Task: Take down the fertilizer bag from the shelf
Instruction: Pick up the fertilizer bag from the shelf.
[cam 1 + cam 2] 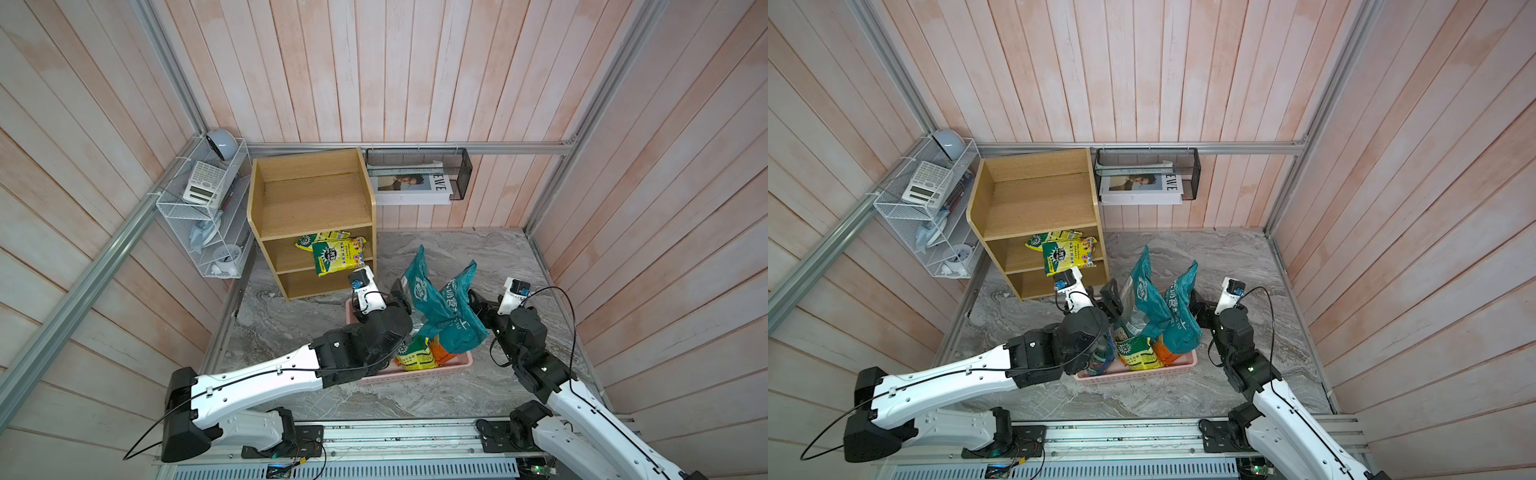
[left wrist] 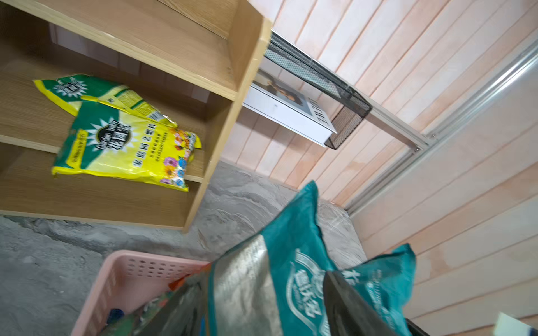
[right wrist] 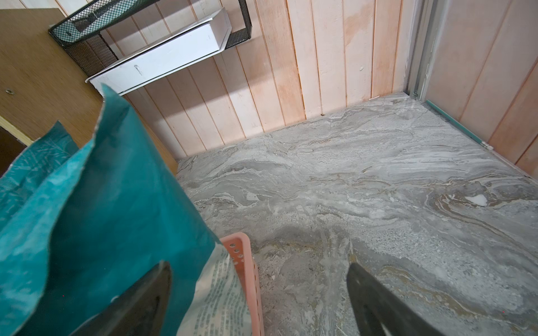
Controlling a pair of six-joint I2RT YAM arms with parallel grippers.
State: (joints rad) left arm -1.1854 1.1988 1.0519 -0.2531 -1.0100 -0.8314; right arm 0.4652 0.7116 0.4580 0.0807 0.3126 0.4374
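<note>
Two yellow-and-green plastic fertilizer bags point(image 1: 337, 257) lie overlapping on the middle tier of the one tan wooden three-tier shelf point(image 1: 311, 199), beyond the left gripper point(image 1: 400, 296). Both arms reach forward low and flank upright teal bags point(image 1: 451, 320), one or two of them, unclear. These stand in one pink plastic basket point(image 1: 459, 362). The left gripper and the right gripper point(image 3: 259, 266) both have their jaws spread, pressed against the teal and clasping nothing.

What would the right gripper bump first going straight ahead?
Probably the teal plastic bag, right at the right gripper's left finger, standing in the pink perforated plastic basket; depth unclear.
</note>
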